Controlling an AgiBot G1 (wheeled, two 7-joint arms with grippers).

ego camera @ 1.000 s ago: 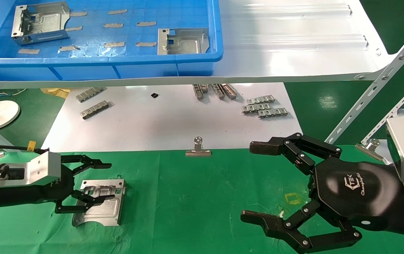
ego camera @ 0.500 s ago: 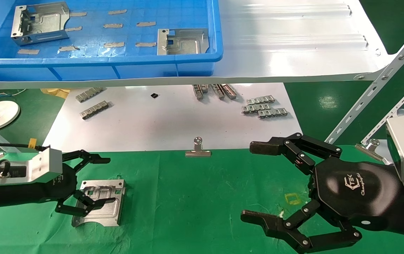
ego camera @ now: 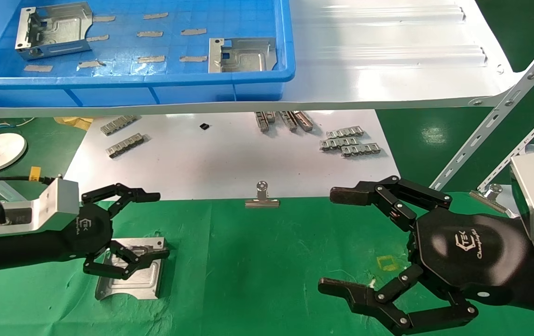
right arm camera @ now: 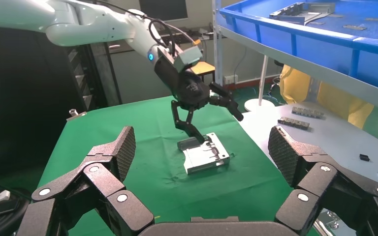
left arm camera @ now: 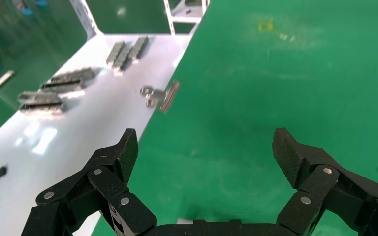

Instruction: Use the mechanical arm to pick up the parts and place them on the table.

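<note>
One silver part (ego camera: 131, 273) lies flat on the green table (ego camera: 271, 261) at the left; it also shows in the right wrist view (right arm camera: 204, 156). My left gripper (ego camera: 157, 225) is open and empty well above it, with one finger (ego camera: 148, 255) over the part's top; it does not touch. The left gripper also shows in its own view (left arm camera: 205, 147) and in the right wrist view (right arm camera: 221, 129). Two more parts (ego camera: 54, 30) (ego camera: 242, 55) lie in the blue bin (ego camera: 131, 80). My right gripper (ego camera: 331, 240) (right arm camera: 202, 142) hovers open and empty over the table's right side.
The bin sits on a glossy white shelf (ego camera: 388, 56) at the back. Below it a white sheet (ego camera: 225, 163) carries grey strips (ego camera: 348, 142) (ego camera: 124, 144). A binder clip (ego camera: 261, 199) sits at the cloth's far edge. Slotted metal bars (ego camera: 495, 121) slant at the right.
My left gripper has lifted and moved forward and to the right over the part, still open. The part stays flat on the cloth. The right arm has not moved.
</note>
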